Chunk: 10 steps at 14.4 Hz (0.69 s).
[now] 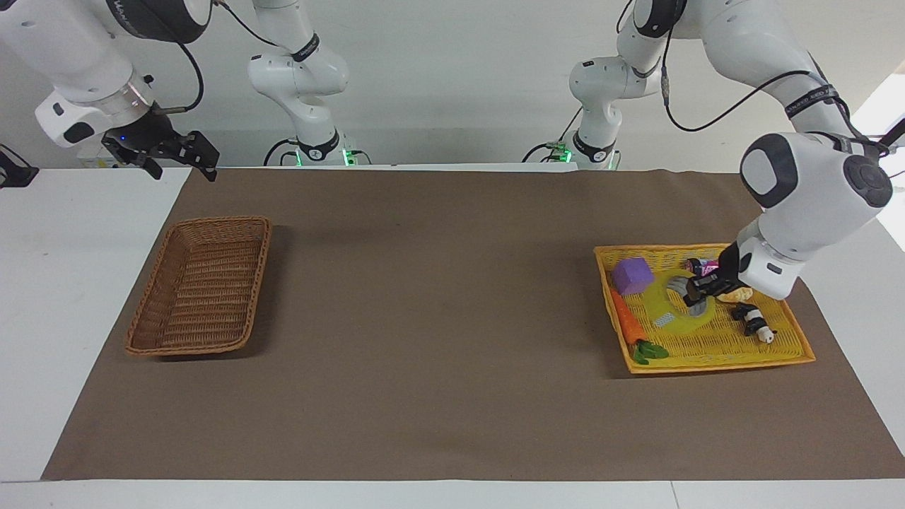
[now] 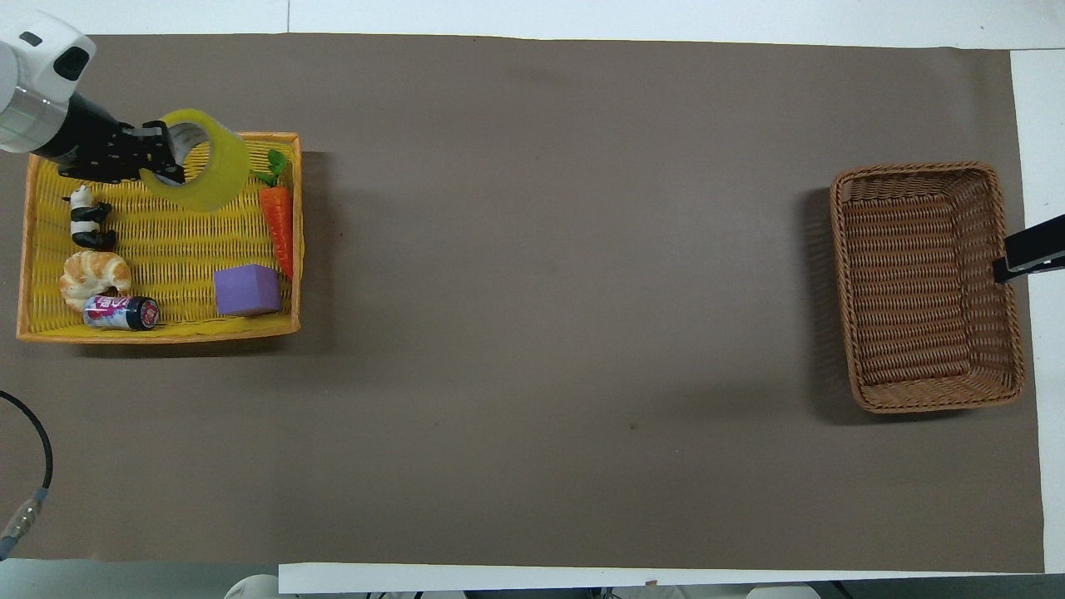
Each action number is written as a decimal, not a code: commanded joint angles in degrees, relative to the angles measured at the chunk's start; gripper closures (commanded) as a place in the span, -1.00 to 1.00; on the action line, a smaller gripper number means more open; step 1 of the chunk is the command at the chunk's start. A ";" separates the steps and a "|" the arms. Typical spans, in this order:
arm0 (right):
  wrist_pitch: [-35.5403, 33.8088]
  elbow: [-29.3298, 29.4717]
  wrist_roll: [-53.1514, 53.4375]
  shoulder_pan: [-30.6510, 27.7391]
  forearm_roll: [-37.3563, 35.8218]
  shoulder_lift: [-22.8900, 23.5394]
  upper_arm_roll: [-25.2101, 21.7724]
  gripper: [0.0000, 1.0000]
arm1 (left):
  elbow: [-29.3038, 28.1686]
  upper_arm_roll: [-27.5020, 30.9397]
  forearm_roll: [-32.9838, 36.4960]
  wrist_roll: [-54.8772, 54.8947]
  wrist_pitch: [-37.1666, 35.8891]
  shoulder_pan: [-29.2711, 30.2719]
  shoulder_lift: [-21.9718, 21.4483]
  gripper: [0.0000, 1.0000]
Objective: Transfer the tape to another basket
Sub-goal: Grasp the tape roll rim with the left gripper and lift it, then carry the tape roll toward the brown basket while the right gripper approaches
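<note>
My left gripper [image 1: 696, 291] is clamping the wall of the tape [image 1: 670, 305] and holding it tilted in the air over the yellow tray [image 1: 785, 353]. My right gripper [image 1: 177, 157], fingers apart, is waiting over the table's corner near the empty wicker basket [image 1: 201, 288].

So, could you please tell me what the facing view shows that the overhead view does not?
Only the facing view shows both arms' bases and the whole right tool, open and waiting above the table near the basket. Only the overhead view shows the croissant whole. Both show the left tool shut on the tape, lifted over the yellow tray.
</note>
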 commanded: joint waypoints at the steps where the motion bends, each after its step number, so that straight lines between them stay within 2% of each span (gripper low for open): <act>1: 0.16 -1.36 -0.97 -0.50 -0.08 -1.14 0.56 -1.00 | -0.42 0.80 -2.73 -8.49 0.02 -6.50 -0.77 1.00; 5: 0.16 -1.36 -0.97 -0.50 -0.08 -1.14 0.65 -1.00 | -0.77 0.98 -5.11 -17.46 3.53 -14.93 -0.94 1.00; 10: 0.16 -1.36 -0.97 -0.50 -0.08 -1.14 0.56 -1.00 | -0.86 0.80 -6.35 -20.39 7.14 -21.46 -0.94 1.00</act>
